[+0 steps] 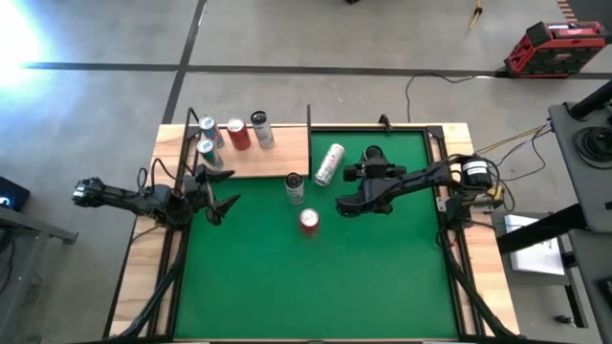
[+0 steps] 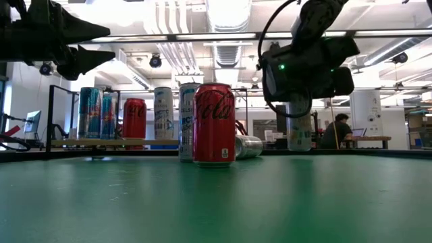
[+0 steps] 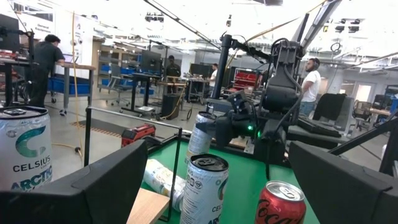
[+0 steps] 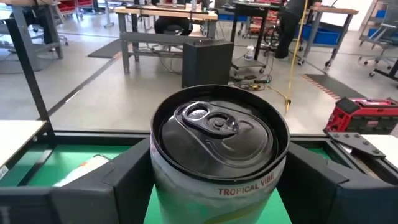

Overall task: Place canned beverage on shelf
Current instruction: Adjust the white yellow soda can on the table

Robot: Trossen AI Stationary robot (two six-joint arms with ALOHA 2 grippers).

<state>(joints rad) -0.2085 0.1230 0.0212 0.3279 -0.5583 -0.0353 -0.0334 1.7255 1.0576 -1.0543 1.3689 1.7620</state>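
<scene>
The shelf [image 1: 268,162], a light-wood board with black rods, lies at the mat's far left and bears several upright cans [image 1: 237,133]. A pale can marked TROPICAL VIBE [image 4: 219,134] stands upright at the mat's far right [image 1: 373,153], and my right gripper [image 4: 217,193] is shut on it. In the low view this can [image 2: 299,135] shows below the right gripper [image 2: 307,67]. My left gripper [image 1: 218,203] waits open over the mat's left edge, near the shelf's front, with nothing between its fingers. My right gripper takes the can's side wall just under the top rim [image 4: 165,190] between its two fingers, one on each side. The fingers come nearly level from the table's near side and point toward the far edge. The can stays upright. I cannot tell whether its base rests on the mat.
On the green mat [image 1: 316,287] a silver can [image 1: 329,164] lies on its side next to the shelf's right end. A pale can [image 1: 295,187] and a red Coca-Cola can [image 1: 309,221] stand upright nearer the middle. People stand at benches beyond the table.
</scene>
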